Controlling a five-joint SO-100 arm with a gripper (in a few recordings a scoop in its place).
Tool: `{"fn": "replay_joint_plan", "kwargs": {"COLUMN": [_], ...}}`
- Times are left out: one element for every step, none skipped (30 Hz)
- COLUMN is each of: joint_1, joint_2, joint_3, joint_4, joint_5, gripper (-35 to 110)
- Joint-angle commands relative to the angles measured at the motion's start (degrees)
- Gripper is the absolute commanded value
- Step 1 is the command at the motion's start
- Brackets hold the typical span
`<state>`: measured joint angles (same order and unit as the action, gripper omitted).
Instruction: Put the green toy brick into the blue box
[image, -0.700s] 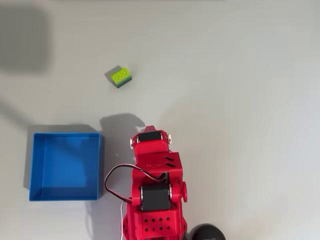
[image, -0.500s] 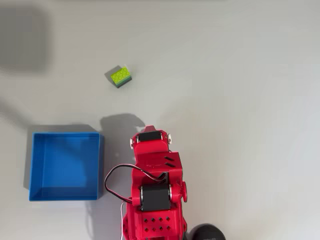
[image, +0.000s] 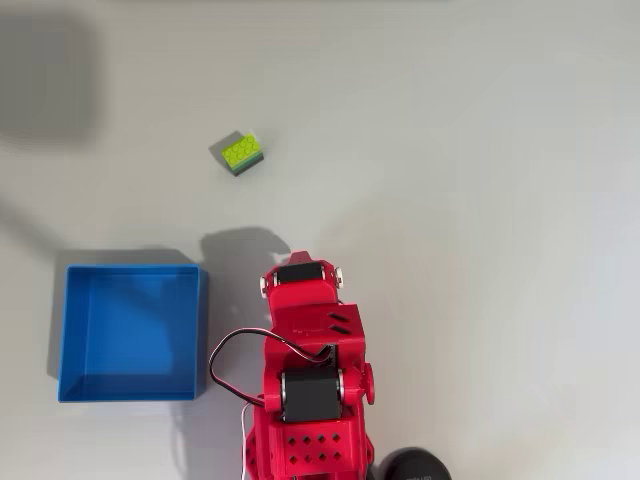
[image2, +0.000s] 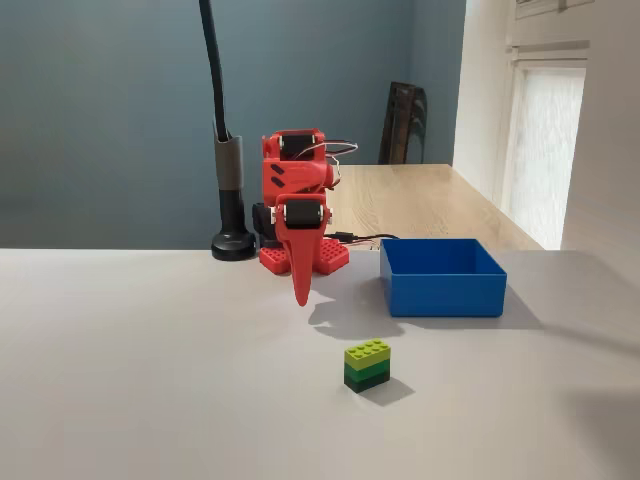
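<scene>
The green toy brick (image: 243, 153) lies alone on the pale table, lime studs up over a darker layer; the fixed view shows the brick (image2: 367, 364) nearest the camera. The blue box (image: 130, 330) sits open and nothing shows inside it; in the fixed view its wall (image2: 443, 290) is right of the arm. My red arm is folded over its base, and the gripper (image2: 300, 292) points down at the table with its fingers together, holding nothing. From overhead the gripper (image: 300, 258) is well short of the brick and just right of the box.
A black pole on a round base (image2: 233, 245) stands beside the arm's base, and the same base (image: 410, 466) shows at the bottom edge from overhead. A wooden table (image2: 420, 200) lies behind. Bare tabletop surrounds the brick.
</scene>
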<state>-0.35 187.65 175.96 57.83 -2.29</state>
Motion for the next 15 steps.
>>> {"fn": "replay_joint_plan", "kwargs": {"joint_1": [-0.18, -0.18, -0.18, -0.18, -0.18, -0.18, -0.18, -0.18, -0.18, -0.18, -0.18, -0.26, -0.35, -0.35, -0.35], "joint_2": [0.7, 0.7, 0.7, 0.7, 0.7, 0.7, 0.7, 0.7, 0.7, 0.7, 0.7, 0.7, 0.7, 0.7, 0.7], "joint_3": [0.62, 0.62, 0.62, 0.62, 0.62, 0.62, 0.62, 0.62, 0.62, 0.62, 0.62, 0.62, 0.62, 0.53, 0.35], "joint_4": [-0.35, -0.35, -0.35, -0.35, -0.35, -0.35, -0.35, -0.35, -0.35, -0.35, -0.35, -0.35, -0.35, -0.62, -0.97], "joint_5": [-0.26, -0.26, -0.26, -0.26, -0.26, -0.18, -0.18, -0.18, -0.26, -0.35, -0.35, -0.44, -0.53, -0.53, -0.44], "gripper": [0, 0, 0, 0, 0, 0, 0, 0, 0, 0, 0, 0, 0, 0, 0]}}
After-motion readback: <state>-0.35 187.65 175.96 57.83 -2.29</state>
